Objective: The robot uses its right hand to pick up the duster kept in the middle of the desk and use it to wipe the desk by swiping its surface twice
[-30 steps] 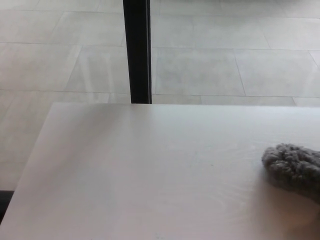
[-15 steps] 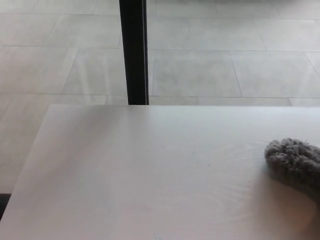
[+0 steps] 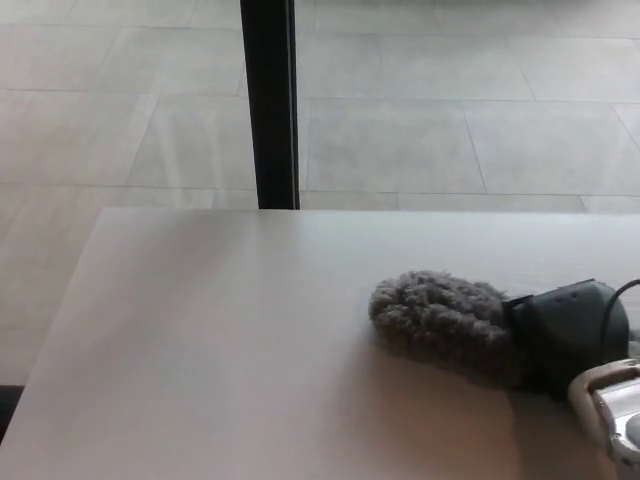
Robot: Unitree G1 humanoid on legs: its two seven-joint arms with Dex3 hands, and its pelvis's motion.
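A fluffy grey duster (image 3: 440, 318) lies flat on the white desk (image 3: 220, 350), right of the middle. My right hand (image 3: 565, 335) comes in from the right edge and sits directly behind the duster, its black body pressed against the duster's right end; it holds the duster, though the fingers themselves are hidden under the fluff. Part of my pale wrist (image 3: 612, 410) shows at the lower right corner. My left hand does not show.
A black vertical post (image 3: 270, 100) stands beyond the desk's far edge, against a tiled floor (image 3: 450, 110). The desk's left edge runs diagonally at the lower left.
The duster has swept left across the desk from the right edge toward the middle, and my right hand has come into view behind it.
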